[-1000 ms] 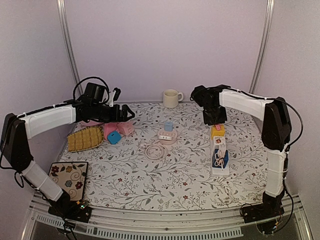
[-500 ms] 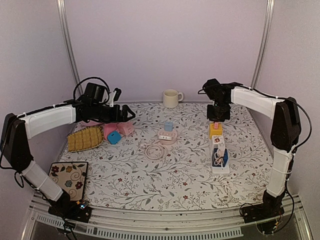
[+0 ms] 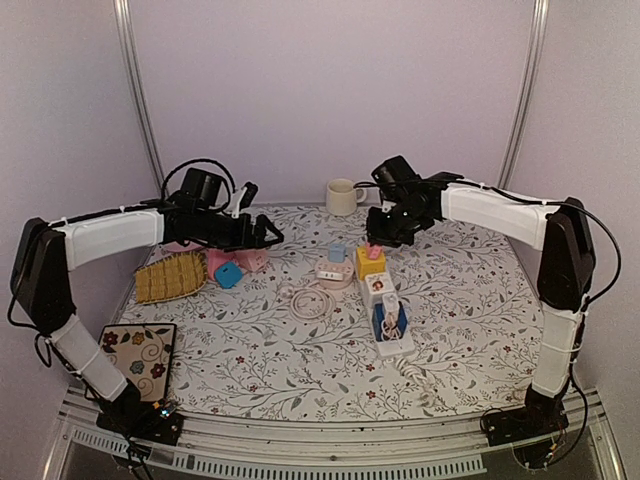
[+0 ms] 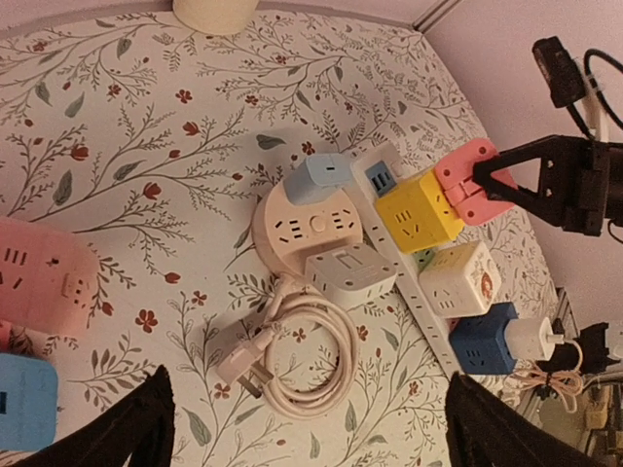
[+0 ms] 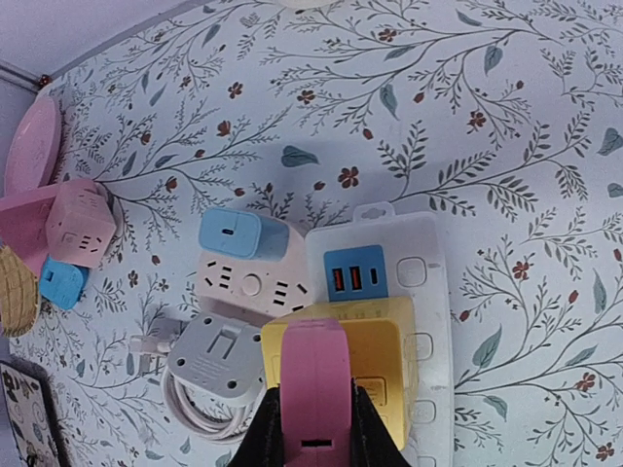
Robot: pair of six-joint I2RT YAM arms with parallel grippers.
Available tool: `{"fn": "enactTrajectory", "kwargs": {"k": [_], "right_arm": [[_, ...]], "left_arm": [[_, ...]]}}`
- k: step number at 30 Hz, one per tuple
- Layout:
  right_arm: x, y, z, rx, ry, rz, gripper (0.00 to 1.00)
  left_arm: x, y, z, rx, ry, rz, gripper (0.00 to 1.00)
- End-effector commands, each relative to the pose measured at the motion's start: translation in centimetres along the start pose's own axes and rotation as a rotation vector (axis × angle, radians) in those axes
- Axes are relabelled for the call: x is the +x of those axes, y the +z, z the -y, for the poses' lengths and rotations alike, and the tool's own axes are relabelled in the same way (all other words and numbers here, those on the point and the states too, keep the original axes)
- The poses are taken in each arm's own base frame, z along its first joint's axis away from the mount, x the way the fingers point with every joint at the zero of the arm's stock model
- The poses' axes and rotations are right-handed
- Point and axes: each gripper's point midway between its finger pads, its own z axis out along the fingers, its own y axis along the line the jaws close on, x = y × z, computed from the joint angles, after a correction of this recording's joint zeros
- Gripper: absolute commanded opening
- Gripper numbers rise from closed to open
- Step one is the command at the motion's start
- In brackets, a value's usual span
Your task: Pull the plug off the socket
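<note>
A white power strip (image 3: 392,338) lies mid-table carrying a yellow cube socket (image 3: 370,265), a white cube and a blue cube (image 3: 388,321). A pink plug (image 3: 374,251) sits on top of the yellow cube. My right gripper (image 3: 378,238) is shut on the pink plug; the right wrist view shows both fingers pressed on the plug (image 5: 313,379) above the yellow cube (image 5: 399,350). My left gripper (image 3: 270,240) is open and empty, hovering above the coiled cable (image 4: 302,355) of a round pink socket (image 4: 282,229).
The round socket (image 3: 335,272) holds a light-blue charger (image 3: 338,251) and a white adapter, touching the strip's far end. A mug (image 3: 342,196) stands at the back. A woven mat (image 3: 170,276), pink and blue cubes (image 3: 228,275) and a patterned tile (image 3: 135,350) lie left.
My right gripper has swung left with the pink plug, and the whole power strip slid from the right side to the middle beside the round socket. My left gripper moved slightly right.
</note>
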Motion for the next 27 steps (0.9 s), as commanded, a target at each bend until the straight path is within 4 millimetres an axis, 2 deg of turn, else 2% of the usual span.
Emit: {"fn": "enactTrajectory", "kwargs": {"k": [1, 6, 9, 13, 18, 21, 23, 27], "right_arm": [[-1.6, -2.3, -5.9, -0.177, 0.032, 0.103, 0.03], [0.9, -2.1, -9.2, -0.232, -0.014, 0.081, 0.03], [2.0, -1.6, -9.8, -0.235, -0.021, 0.065, 0.03], [2.7, -1.5, -9.2, -0.227, 0.011, 0.052, 0.03], [3.8, -1.1, -8.5, -0.222, 0.025, 0.026, 0.03], [4.3, -1.2, -7.4, -0.190, 0.046, 0.030, 0.03], [4.5, -1.5, -6.4, -0.168, 0.061, 0.036, 0.03], [5.9, -1.4, -4.9, -0.140, 0.081, 0.012, 0.03]], "left_arm": [[-0.1, 1.7, 2.7, 0.071, 0.052, -0.028, 0.95], [1.2, 3.9, 3.9, 0.073, 0.079, -0.089, 0.91], [2.2, 5.2, 4.3, 0.046, 0.109, -0.131, 0.90], [3.2, 7.0, 4.7, 0.023, 0.126, -0.182, 0.91], [3.5, 9.0, 5.0, -0.018, 0.153, -0.215, 0.91], [3.6, 10.0, 5.3, -0.037, 0.166, -0.229, 0.91], [4.7, 11.6, 4.8, -0.055, 0.162, -0.269, 0.91], [5.2, 12.6, 5.3, -0.071, 0.179, -0.289, 0.91]]}}
